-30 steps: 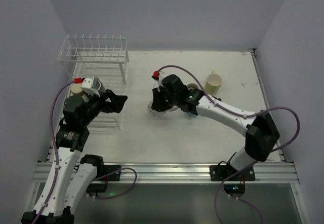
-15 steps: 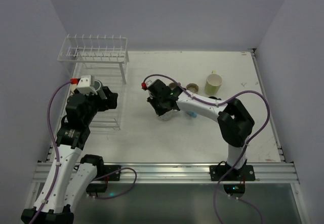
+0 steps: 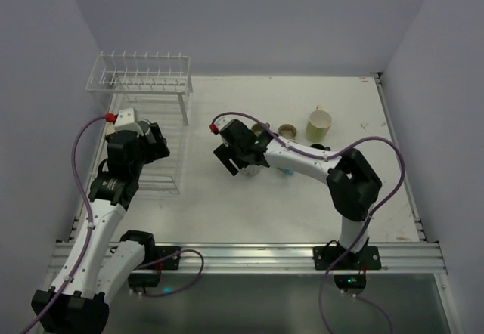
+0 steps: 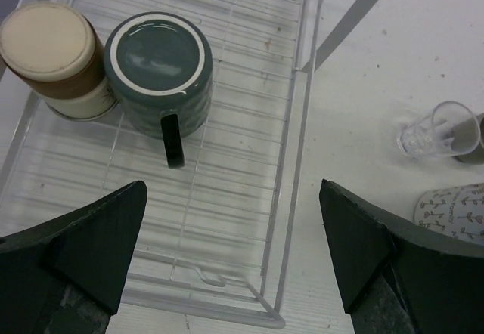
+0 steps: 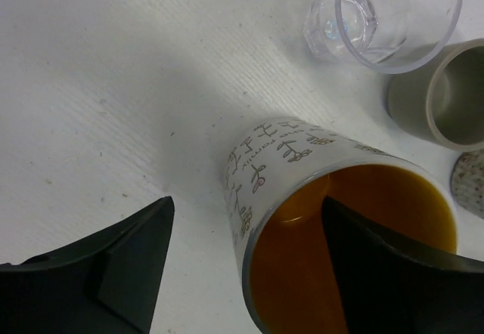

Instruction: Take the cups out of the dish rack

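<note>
The dish rack point(image 3: 141, 83) stands at the far left, and its lower tray point(image 4: 227, 198) holds two upturned cups: a tan one point(image 4: 53, 58) and a dark grey mug point(image 4: 159, 69). My left gripper point(image 4: 234, 251) hangs open above the tray's near end, holding nothing. A white flower-print cup with an orange inside point(image 5: 302, 198) stands upright on the table. My right gripper point(image 5: 246, 251) is open astride its wall, one finger inside the cup and the other clear of it on the outside. A clear glass point(image 5: 386, 13) and a grey cup point(image 5: 446, 96) stand just beyond.
A pale yellow-green mug point(image 3: 318, 125) and a tan cup point(image 3: 287, 131) stand on the table's far right half. A small blue object point(image 3: 288, 172) lies beside the right arm's forearm. Walls close the table on three sides.
My right gripper came down, brought the white cup upright onto the table, then opened its jaws. My left arm drew back over the rack's tray.
</note>
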Controlling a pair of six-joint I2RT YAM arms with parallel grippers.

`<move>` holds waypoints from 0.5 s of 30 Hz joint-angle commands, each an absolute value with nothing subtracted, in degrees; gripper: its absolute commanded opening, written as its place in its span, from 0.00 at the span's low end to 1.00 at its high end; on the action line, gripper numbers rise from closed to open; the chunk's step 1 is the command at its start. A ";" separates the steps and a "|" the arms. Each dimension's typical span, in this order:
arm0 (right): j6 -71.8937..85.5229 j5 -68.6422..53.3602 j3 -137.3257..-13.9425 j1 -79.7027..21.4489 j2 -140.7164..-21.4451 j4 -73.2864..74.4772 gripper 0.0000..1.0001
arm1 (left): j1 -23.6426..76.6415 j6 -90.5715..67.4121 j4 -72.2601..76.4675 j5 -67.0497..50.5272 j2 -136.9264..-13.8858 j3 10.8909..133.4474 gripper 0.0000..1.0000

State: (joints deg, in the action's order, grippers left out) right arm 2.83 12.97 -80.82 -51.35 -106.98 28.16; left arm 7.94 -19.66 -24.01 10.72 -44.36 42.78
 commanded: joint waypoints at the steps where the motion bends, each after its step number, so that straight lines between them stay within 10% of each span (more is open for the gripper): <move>1: 0.97 12.84 -80.33 -51.85 -100.99 25.05 0.84 | 8.00 -22.50 -23.12 17.39 -46.04 46.40 1.00; 4: 1.67 12.40 -80.07 -52.12 -97.31 24.26 0.98 | 7.82 -23.99 -22.77 20.12 -49.46 47.98 1.00; 15: 9.31 -1.82 -65.05 -52.91 -76.83 12.76 0.99 | 1.49 -29.62 -17.41 22.67 -63.53 52.03 1.00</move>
